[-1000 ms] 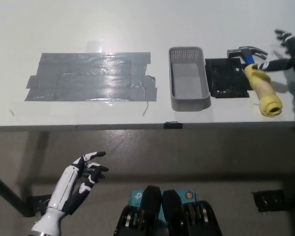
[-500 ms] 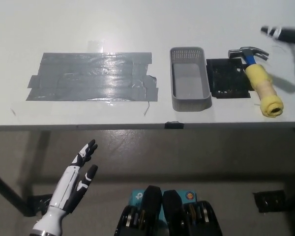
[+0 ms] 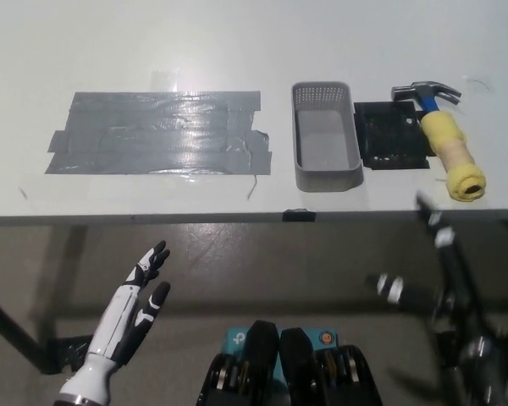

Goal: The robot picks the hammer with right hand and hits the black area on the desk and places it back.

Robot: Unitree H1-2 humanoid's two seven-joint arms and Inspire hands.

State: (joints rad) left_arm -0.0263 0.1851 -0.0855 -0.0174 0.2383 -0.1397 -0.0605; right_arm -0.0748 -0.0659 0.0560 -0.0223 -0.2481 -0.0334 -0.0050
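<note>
The hammer (image 3: pixel 447 142), with a steel head, blue neck and yellow foam grip, lies on the white desk (image 3: pixel 237 51) at the right, touched by no hand. Its head rests by the far right corner of a small black pad (image 3: pixel 392 134). A wide patch of dark grey tape (image 3: pixel 157 133) covers the desk's left half. My black right hand (image 3: pixel 440 283) shows blurred at the lower right, below the desk's front edge, fingers spread and holding nothing. My white left hand (image 3: pixel 134 309) rests low at the lower left, fingers stretched out, also empty.
A grey perforated basket (image 3: pixel 325 173) stands between the tape patch and the black pad, nothing visible inside. A small black clip (image 3: pixel 298 215) sits on the desk's front edge. The floor and a table leg (image 3: pixel 13 334) show below.
My right hand has dropped from over the desk's far right, near the hammer head, to below the front edge. The hammer stays put. My left hand's fingers straightened.
</note>
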